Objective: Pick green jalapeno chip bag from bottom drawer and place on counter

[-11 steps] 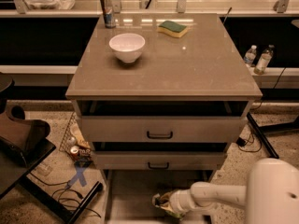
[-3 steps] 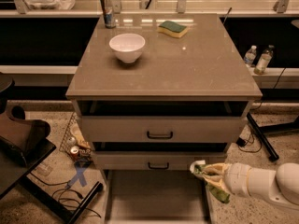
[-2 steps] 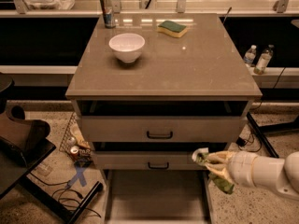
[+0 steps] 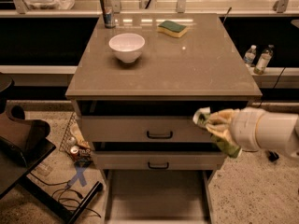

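1. One gripper [image 4: 214,125] up at the right end of the drawer fronts [image 4: 140,129], pinched tight on the green jalapeno chip bag [image 4: 230,147]. Hanging in the air, well above the bottom drawer [image 4: 156,195] and just below the counter [image 4: 196,64] edge.
2. Plenty of bare counter along the near and right sides; thin front edge right above the bag.
3. Crowding only toward the back: white bowl [image 4: 126,46] at left, can [image 4: 107,10] behind it, sponge [image 4: 172,28] at back middle, all apart.
4. Pulled wide open, that bottom drawer: plain flat grey floor, thin side rails.
5. Above it, two grey fronts with black handles [image 4: 160,135], plus a dark gap under the counter edge.
6. Crinkly green foil with pale print, crumpled around tan fingers [image 4: 219,120]; smooth white rounded arm shell [image 4: 261,129] behind.
7. Glossy grey-brown square top, catching light spots near the sponge.
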`<state>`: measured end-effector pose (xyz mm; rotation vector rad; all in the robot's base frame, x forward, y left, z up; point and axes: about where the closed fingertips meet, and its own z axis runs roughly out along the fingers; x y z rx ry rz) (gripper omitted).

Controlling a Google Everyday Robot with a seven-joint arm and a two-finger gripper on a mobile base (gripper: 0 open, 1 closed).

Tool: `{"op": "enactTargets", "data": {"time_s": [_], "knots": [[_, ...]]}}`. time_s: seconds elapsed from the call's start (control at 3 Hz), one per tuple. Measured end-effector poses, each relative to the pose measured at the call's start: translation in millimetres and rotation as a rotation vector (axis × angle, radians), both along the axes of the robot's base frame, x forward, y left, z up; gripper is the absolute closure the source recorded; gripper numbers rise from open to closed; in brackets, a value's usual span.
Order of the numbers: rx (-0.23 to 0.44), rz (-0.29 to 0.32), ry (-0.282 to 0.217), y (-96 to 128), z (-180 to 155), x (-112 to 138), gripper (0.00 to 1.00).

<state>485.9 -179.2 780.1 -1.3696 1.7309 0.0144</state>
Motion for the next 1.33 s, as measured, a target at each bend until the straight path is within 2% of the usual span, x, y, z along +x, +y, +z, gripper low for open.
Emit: {"op": "enactTargets", "data": {"time_s": [0.67, 1.0, 1.33], "knots": [[-0.174, 0.032, -0.13, 37, 83, 36, 1.0], [-0.283, 0.062, -0.18, 52, 97, 40, 1.0], [-0.315, 0.071, -0.191, 52, 98, 41, 1.0]]}}
